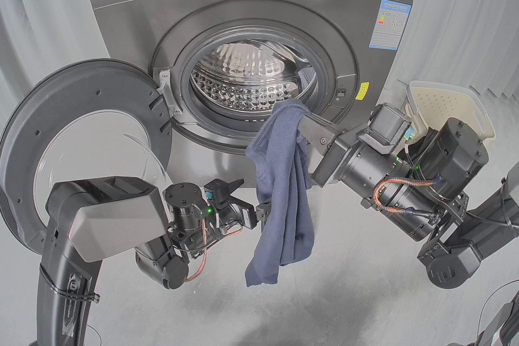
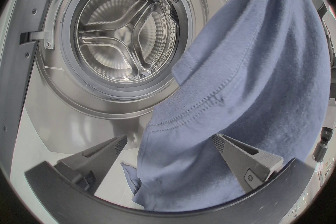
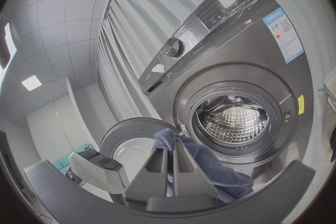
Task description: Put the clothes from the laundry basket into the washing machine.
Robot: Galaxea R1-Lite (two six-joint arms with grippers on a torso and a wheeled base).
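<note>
The right hand [image 1: 304, 119] pinches a shirt [image 1: 281, 190] hanging lengthwise straight down before the washer [image 1: 130, 28]; the left hand [image 2: 167, 142] is wide beside it.

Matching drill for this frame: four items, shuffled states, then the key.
Items:
1. right gripper
2. left gripper
3. washing machine door
4. laundry basket

States:
A. open, low beside the hanging blue garment
B. beige, to the right of the washing machine
C. swung open to the left
D. shut on the blue garment's top

Pairs: 1-D, 2-A, 3-C, 4-B
</note>
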